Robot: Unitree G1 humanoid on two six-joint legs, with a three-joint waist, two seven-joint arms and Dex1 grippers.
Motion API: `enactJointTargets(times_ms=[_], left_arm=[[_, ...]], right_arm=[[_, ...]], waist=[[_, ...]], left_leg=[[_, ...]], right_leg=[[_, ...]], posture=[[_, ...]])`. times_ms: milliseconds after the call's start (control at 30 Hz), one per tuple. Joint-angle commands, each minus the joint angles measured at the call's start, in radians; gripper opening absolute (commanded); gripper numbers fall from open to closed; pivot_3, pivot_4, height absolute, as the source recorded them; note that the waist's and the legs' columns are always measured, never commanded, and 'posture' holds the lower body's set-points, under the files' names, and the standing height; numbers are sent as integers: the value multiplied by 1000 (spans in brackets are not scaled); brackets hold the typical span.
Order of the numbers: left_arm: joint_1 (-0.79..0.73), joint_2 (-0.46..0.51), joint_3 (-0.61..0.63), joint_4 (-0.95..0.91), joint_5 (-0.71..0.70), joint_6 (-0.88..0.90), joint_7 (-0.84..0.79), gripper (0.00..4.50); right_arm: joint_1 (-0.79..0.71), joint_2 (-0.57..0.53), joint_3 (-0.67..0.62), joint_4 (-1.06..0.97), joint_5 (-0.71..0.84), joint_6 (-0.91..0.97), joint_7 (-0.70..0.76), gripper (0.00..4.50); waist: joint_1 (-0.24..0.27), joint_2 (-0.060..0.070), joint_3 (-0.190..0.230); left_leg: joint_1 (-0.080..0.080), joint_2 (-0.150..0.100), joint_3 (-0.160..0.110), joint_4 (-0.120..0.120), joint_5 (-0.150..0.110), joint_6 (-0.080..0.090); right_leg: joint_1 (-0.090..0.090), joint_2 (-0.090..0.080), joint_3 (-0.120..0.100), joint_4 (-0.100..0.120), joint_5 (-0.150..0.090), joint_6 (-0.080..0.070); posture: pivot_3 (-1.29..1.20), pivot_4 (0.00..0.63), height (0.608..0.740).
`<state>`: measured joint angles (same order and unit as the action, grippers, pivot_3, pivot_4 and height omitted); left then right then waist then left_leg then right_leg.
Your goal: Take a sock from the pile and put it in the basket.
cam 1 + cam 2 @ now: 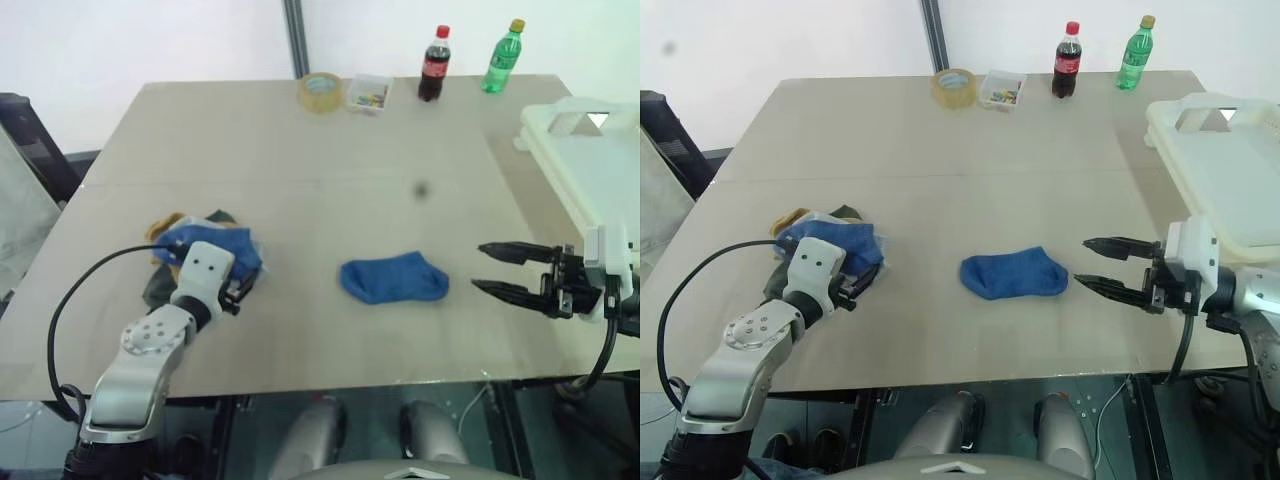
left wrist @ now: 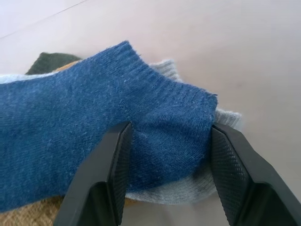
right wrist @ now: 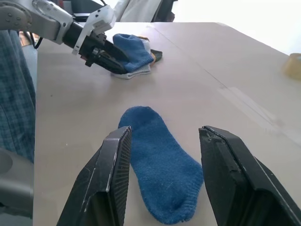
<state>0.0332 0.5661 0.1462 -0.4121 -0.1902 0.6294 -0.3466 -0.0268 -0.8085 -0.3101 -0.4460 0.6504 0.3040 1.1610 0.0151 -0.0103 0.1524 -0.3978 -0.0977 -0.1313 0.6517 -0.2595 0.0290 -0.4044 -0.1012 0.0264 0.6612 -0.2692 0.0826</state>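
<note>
We are hovering our right fingers [image 1: 1087, 262] wide beside the sock [image 1: 1014, 274] on the counter [image 1: 940, 140], left fingers [image 2: 167, 174] wide over the pile [image 1: 825, 240].

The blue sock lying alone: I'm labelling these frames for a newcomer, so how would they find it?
Start at the tan table. Near its front edge, about midway between the pile on the left and the cream basket on the right, lies the blue sock. It lies flat and alone on bare tabletop; another blue sock tops the pile.

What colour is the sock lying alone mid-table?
Bright royal blue, plain with no pattern: the sock shows best in the right wrist view.
</note>
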Motion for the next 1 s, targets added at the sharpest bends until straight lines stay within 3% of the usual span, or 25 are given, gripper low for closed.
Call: enactJointTargets(times_ms=[33, 67, 100, 167, 233, 500, 633, 867, 1000], left_arm=[[-20, -8, 29, -21, 12, 23, 27, 2596], [-23, -7, 28, -22, 13, 22, 25, 2076], [-24, -7, 27, -25, 14, 20, 23, 1914], [-24, -6, 25, -28, 14, 17, 20, 1122], [-22, -5, 25, -31, 14, 16, 19, 43], [-52, -18, 26, -46, 9, -14, 25, 43], [-142, -49, 21, -70, -23, 61, 42, 43], [-322, -116, -101, -51, -41, 224, 38, 43], [-441, -177, -209, 107, -3, 246, 37, 43]], right_arm=[[-3, 3, 17, 12, -31, -46, 1, 2327], [2, 4, 24, 17, -41, -55, 3, 2398], [5, 6, 30, 22, -47, -64, 4, 2398], [6, 7, 35, 28, -52, -72, 4, 2398], [5, 8, 37, 31, -55, -75, 1, 2398], [26, 10, 46, 23, -60, -84, -8, 2398], [29, 10, 50, 19, -60, -83, -17, 2398], [8, 14, 72, 19, -67, -78, -34, 2398], [-13, 16, 90, 24, -74, -78, -47, 2398]], waist=[[0, 0, 0], [0, 0, 0], [0, 0, 0], [0, 0, 0], [0, 0, 0], [0, 0, 0], [3, -1, 0], [1, -1, 0], [1, -1, 1]], left_leg=[[0, 0, 0, 0, 0, 0], [0, 0, 0, 0, 0, 0], [0, 0, 0, 0, 0, 0], [0, 0, 0, 0, 0, 0], [0, 0, 0, 0, 0, 0], [0, 0, 0, 1, 0, 0], [0, 0, 0, 2, 0, 0], [0, -1, -1, 2, 0, 0], [0, -1, -1, 3, 0, 0]], right_leg=[[0, 0, 0, 0, 0, 0], [0, 0, 0, 0, 0, 0], [0, 0, 0, 0, 0, 0], [0, 0, 0, 1, 0, 0], [0, 0, 0, 0, 0, 0], [0, 0, 0, 1, 0, 0], [1, 0, -1, 1, 0, 0], [1, 1, -1, 1, 0, 0], [1, 4, -1, 2, 0, 0]], posture=[[0, 150, 740], [0, 150, 740], [0, 150, 740], [0, 150, 740], [0, 150, 740], [0, 150, 740], [0, 150, 740], [0, 150, 740], [0, 150, 740]])
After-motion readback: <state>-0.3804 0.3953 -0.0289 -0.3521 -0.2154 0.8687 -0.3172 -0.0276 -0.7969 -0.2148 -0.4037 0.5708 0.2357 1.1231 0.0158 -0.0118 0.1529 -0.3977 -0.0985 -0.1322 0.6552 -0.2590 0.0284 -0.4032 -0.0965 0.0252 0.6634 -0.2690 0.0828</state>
